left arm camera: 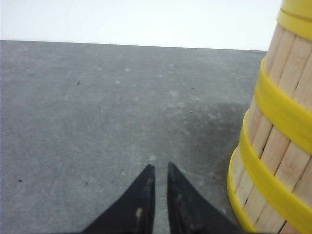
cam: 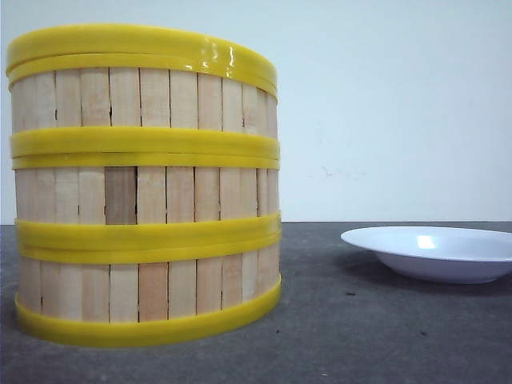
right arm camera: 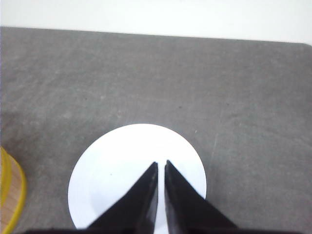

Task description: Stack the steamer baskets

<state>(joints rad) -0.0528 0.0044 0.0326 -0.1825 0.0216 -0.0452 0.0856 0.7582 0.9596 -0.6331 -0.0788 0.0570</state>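
Three steamer baskets stand stacked in one column at the left of the front view: top (cam: 144, 96), middle (cam: 144, 192), bottom (cam: 144, 288). All have pale slat walls and yellow rims. In the left wrist view the stack (left arm camera: 278, 161) rises beside my left gripper (left arm camera: 161, 167), which hovers over bare table, shut with only a thin slit and nothing held. My right gripper (right arm camera: 161, 163) hangs over the white plate, shut and empty. An edge of the bottom basket (right arm camera: 9, 200) shows in the right wrist view. Neither gripper appears in the front view.
A shallow white plate (cam: 432, 252) lies on the dark grey table (cam: 344, 336) to the right of the stack, and it is directly under the right gripper, plate (right arm camera: 117, 165). A white wall stands behind the table.
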